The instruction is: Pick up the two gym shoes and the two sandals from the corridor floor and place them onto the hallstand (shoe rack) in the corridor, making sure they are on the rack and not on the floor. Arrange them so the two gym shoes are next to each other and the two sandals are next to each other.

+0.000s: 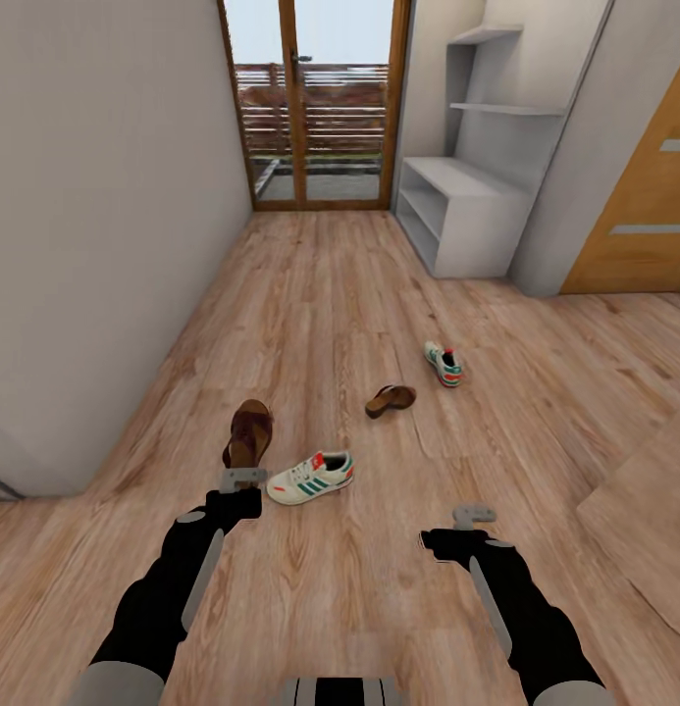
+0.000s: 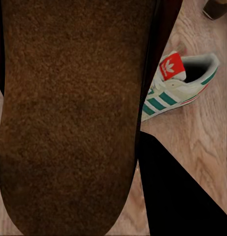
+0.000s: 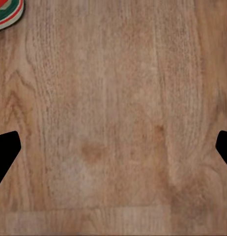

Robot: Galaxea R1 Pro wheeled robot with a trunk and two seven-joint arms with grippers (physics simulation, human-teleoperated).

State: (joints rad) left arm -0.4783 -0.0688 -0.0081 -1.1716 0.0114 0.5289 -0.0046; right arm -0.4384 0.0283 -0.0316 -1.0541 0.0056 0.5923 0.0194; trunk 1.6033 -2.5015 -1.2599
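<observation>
While the white shoe rack (image 1: 457, 211) at the far right of the corridor stands with bare shelves, all four pieces of footwear are out on the wood floor (image 1: 359, 294) area, so the task looks barely begun.

From the head view, the left gripper (image 1: 243, 479) sits at the heel of the nearer sandal (image 1: 248, 434), which stands up from it, straps facing the camera. It appears to be gripped and perhaps lifted, though whether it has left the floor cannot be told. Just to its right lies one sneaker (image 1: 311, 478), white with green stripes. The second sandal (image 1: 390, 399) lies farther off, near the middle of the floor, and the second sneaker (image 1: 444, 363) beyond it to the right, well apart from its mate. The right gripper (image 1: 474, 514) hangs over bare planks, holding nothing.

Up close, the left wrist view shows the sandal's fuzzy brown footbed (image 2: 69, 113), apparently clamped between dark fingers (image 2: 177, 191), with the striped sneaker (image 2: 177, 88) beside it. That texture is lost from the head view.

Looking down, the right wrist view shows two dark fingertips (image 3: 5, 150) spread wide apart over wood grain, plus a sliver of the sneaker's sole (image 3: 8, 12) at one corner.

Still left, by this judgement: carrying every shoe to the rack and pairing them.
</observation>
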